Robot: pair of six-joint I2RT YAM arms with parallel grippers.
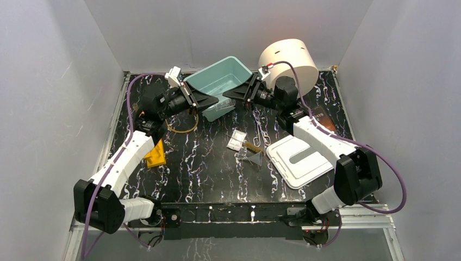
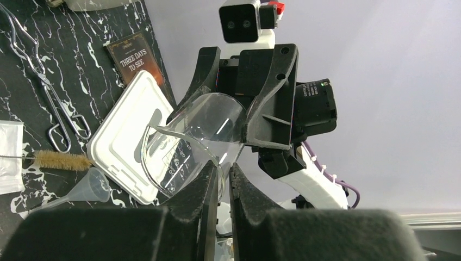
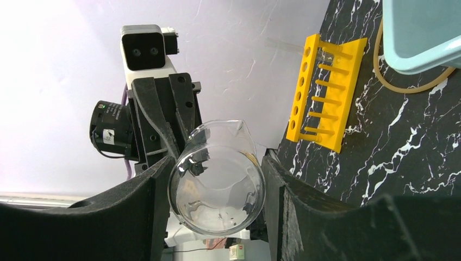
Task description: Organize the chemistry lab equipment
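Left gripper [image 2: 220,185] pinching glass beaker [image 2: 190,144] rim, right gripper [image 3: 217,171] clasping its body, beside teal bin [image 1: 217,81]

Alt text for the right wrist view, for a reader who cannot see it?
A clear glass beaker is held between the fingers of the right gripper, with the left gripper opposite pinching its rim. Behind lie a yellow rack on the black marbled table and a teal bin.

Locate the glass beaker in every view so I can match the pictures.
Top external: glass beaker, faint, at the teal bin's near side.
Left wrist: glass beaker mid-frame, spout pointing left.
Right wrist: glass beaker at lower centre.
Shared landmark: the black marbled table.
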